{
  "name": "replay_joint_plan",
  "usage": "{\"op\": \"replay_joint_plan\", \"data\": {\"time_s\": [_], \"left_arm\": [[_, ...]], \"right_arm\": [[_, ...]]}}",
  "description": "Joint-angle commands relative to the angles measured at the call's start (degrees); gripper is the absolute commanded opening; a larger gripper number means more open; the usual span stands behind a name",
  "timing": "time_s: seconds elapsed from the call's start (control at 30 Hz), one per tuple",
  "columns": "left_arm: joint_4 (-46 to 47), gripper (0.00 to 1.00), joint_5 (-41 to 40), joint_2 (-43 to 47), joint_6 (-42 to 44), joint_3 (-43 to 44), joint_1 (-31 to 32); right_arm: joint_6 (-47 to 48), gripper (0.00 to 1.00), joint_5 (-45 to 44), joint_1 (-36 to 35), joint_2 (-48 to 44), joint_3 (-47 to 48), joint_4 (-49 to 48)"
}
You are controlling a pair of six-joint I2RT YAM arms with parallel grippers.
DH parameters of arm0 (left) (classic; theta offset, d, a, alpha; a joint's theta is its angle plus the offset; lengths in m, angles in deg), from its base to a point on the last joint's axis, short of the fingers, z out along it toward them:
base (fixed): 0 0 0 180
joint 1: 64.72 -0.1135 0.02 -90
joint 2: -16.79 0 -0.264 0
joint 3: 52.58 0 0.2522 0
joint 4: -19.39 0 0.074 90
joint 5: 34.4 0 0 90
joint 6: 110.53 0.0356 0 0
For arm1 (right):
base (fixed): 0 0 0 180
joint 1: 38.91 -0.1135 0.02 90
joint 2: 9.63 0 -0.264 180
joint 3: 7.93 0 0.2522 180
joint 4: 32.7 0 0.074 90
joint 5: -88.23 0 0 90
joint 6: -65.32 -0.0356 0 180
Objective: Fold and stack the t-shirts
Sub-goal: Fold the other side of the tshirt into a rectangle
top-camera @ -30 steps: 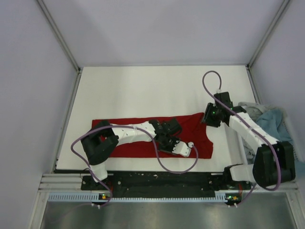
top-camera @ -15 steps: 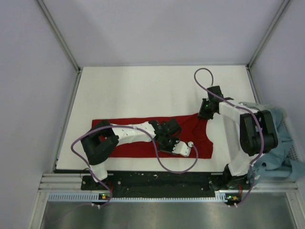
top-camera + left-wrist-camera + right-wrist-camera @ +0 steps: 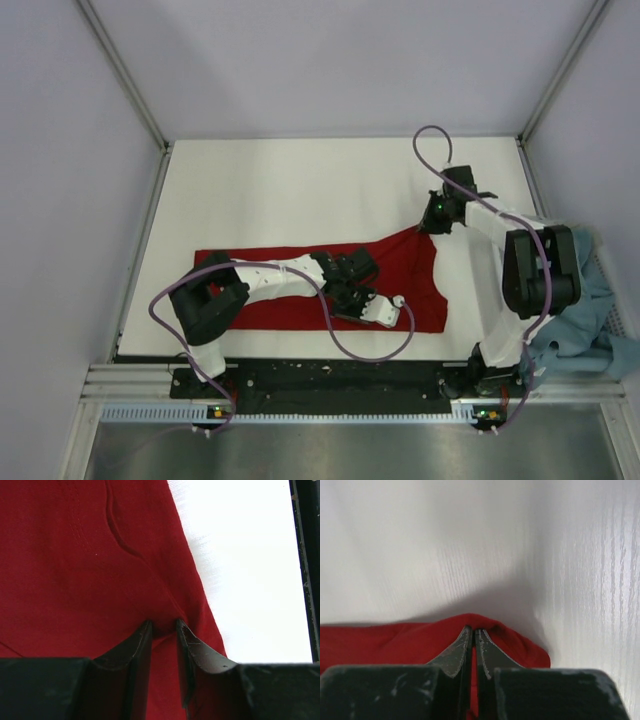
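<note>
One red t-shirt [image 3: 412, 275] on white table [image 3: 300, 190], left gripper [image 3: 162, 626] part open at a mid-frame fold, right gripper [image 3: 472, 630] clamped on upper-right corner (cloth peaked).

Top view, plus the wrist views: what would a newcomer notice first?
The red shirt lies spread across the near half of the white table. The right hand pinches its far right corner, and the left hand rests part open at a fold by its near edge. A blue-grey cloth heap lies at the right edge.
</note>
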Motion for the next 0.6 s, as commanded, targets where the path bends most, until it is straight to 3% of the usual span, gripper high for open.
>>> {"op": "replay_joint_plan", "data": {"time_s": [0.0,0.2,0.43,0.57], "left_arm": [[-1.0,0.31,2.0,-0.3,1.0,-1.4,0.0],[-1.2,0.30,1.3,-0.4,1.4,-1.4,0.0],[-3.8,0.34,0.3,0.7,0.4,1.8,0.0],[-5.1,0.43,-0.5,2.9,-1.1,4.8,0.0]], "right_arm": [[4.9,0.00,-0.7,0.7,2.5,5.4,0.0],[9.3,0.00,-2.7,0.9,8.2,12.5,5.0],[11.4,0.40,-7.5,0.8,5.4,14.1,10.4],[9.7,0.48,-11.7,0.8,-4.8,8.4,12.8]]}}
